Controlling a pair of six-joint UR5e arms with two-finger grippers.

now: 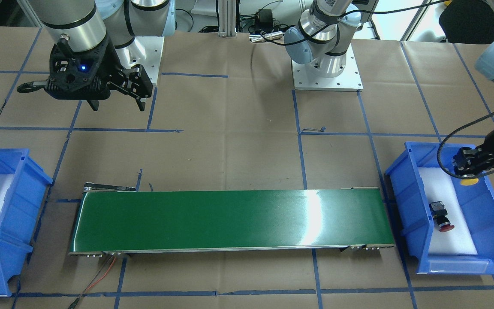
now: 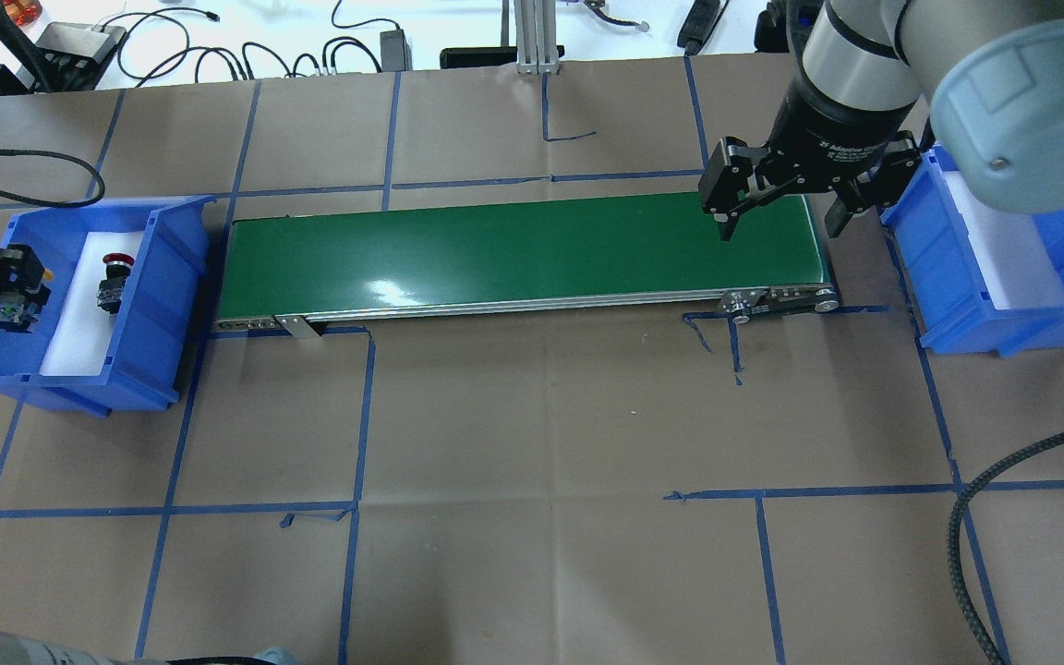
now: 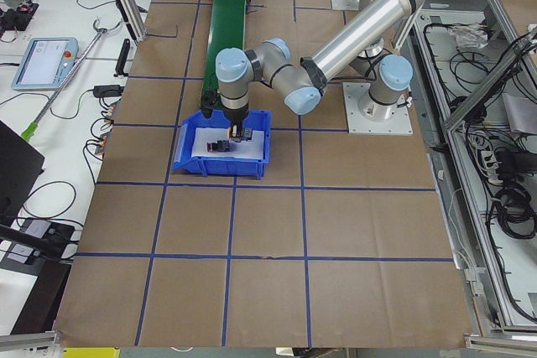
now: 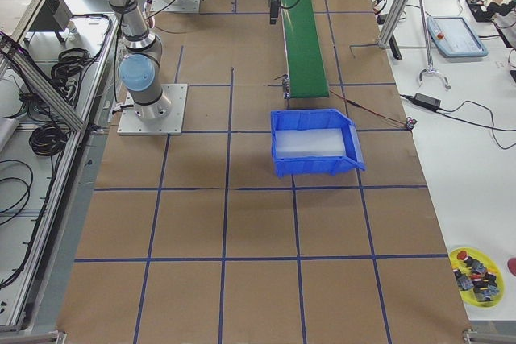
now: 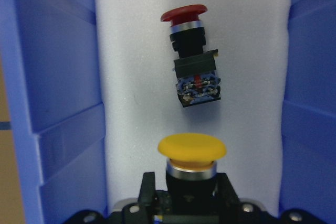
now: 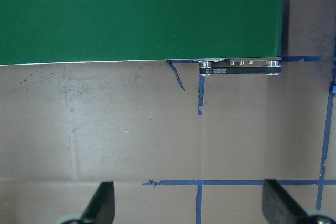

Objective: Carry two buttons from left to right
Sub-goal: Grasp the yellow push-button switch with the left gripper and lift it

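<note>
My left gripper is shut on the yellow-capped button and holds it inside the blue left bin, over the white foam. The cap points away from the wrist camera. The red-capped button lies on its side on the foam just beyond it, and it also shows in the overhead view and the front view. My right gripper is open and empty above the table beside the right end of the green conveyor belt, and its fingers show wide apart in the right wrist view.
A second blue bin lined with white foam stands off the belt's right end, with nothing visible in it. The bin walls close in on both sides of the left gripper. Brown paper with blue tape lines covers the table.
</note>
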